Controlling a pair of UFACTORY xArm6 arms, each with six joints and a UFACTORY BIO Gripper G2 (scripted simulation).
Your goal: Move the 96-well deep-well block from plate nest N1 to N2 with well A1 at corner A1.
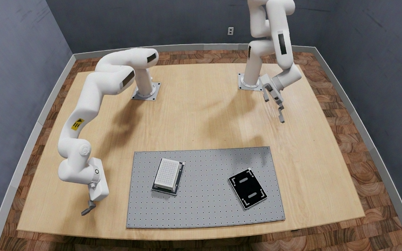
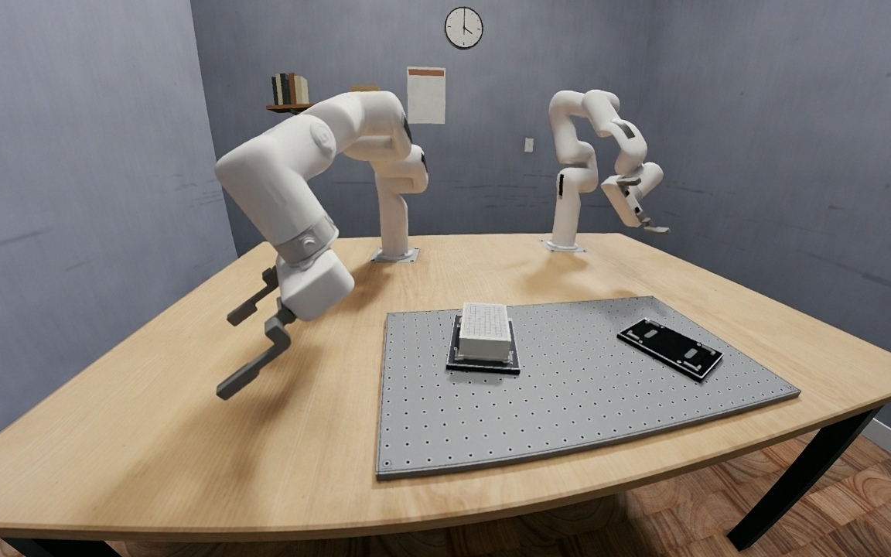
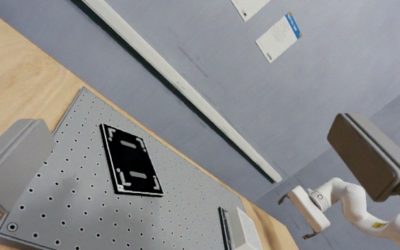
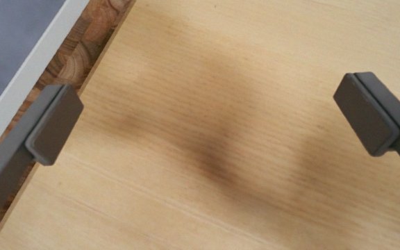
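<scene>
Two grippers stand at your disposal, both with fingers spread wide and holding nothing. The deep-well block sits in plate nest N1 on the perforated board. Your right gripper is the nearer to it; your left gripper is well apart, back by its own base.

From the right fingers, the block lies to the arms' left and slightly back towards the bases. Its long axis runs roughly away from the bases, with a slant. Plate nest N2 holds nothing and slants the opposite way, so you will probably need to turn the block in transit.

The step in hand is judged to be the approach: bring the right fingers over the block and align them before descending. You cannot confirm the cut-off corner from these views; verify A1 before seating. A skewed release could leave the block riding on a locator.
</scene>
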